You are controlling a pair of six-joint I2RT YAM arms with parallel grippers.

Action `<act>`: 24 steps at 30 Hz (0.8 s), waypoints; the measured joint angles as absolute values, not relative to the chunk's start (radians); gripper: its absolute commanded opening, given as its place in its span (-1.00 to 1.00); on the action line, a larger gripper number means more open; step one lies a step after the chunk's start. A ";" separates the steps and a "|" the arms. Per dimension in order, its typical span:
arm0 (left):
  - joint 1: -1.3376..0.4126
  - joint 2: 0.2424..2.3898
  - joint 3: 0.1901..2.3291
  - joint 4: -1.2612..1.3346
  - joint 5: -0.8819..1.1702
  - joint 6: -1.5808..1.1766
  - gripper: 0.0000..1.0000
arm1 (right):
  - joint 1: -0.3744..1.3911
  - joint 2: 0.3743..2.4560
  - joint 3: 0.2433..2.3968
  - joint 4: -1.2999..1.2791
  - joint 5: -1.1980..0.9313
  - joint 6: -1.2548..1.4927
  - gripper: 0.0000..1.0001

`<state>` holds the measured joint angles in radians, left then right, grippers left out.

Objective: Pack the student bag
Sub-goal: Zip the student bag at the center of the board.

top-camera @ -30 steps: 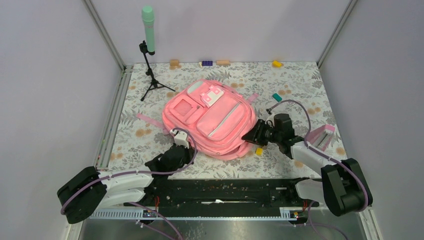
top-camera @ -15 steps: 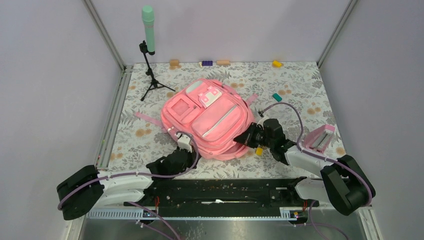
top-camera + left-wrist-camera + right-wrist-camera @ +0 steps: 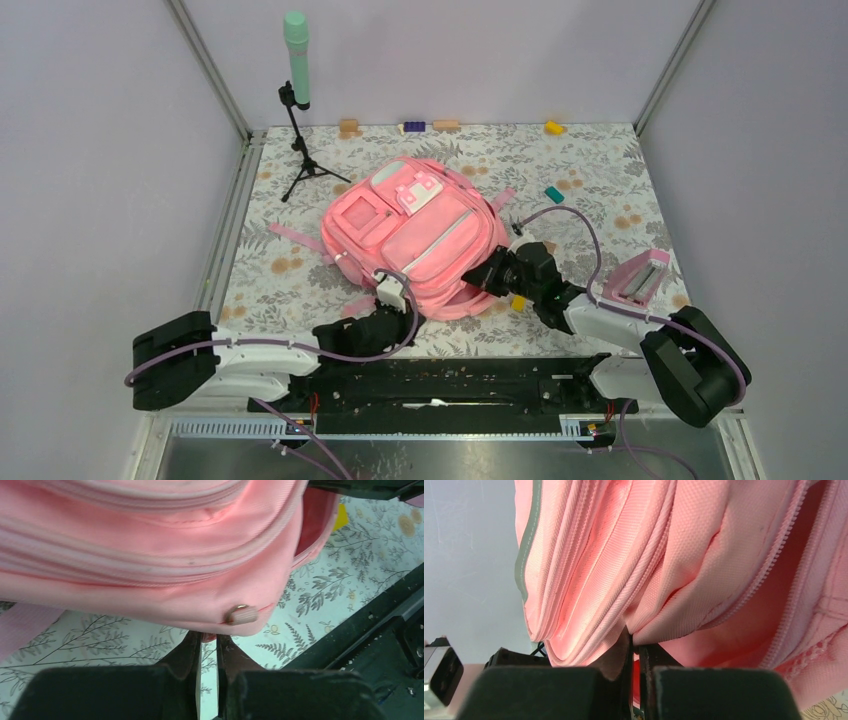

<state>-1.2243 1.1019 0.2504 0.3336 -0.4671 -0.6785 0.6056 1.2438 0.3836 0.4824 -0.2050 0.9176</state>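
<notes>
Just behind and to the left of the large soft pink fabric backpack (image 3: pixel 420 245), which lies flat near the middle of the floral-printed surface (image 3: pixel 290 280), a black tripod stand with a mint-green cylinder on top (image 3: pixel 297 60) stands well clear of my work. At the backpack's near-left corner my left jaws are closed on a thin pinch of its bottom seam, just below a small pink-and-metal tab (image 3: pixel 242 614). At its near-right corner my right jaws are clamped on a fold of fabric beside the zip teeth, where the compartment gapes and shows a darker pink lining (image 3: pixel 774 605). I take the step to be spreading that mouth. To do it well, I should use the right fold as an anchor and draw the left pinch rightward along the near edge, since both grips are shallow and may slip. A small yellow block (image 3: pixel 518 302) lies just right of that corner, and a small pink case (image 3: pixel 640 277) sits further right, well apart.
</notes>
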 measured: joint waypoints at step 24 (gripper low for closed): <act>-1.336 1.397 0.522 0.360 -0.482 -0.735 -1.00 | 0.697 1.208 0.384 0.471 0.033 0.767 -1.00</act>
<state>-1.3357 1.3968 0.5220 0.3599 -0.4820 -0.7345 0.6968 1.2083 0.3836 0.4709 0.0330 0.7670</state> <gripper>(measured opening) 0.061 0.028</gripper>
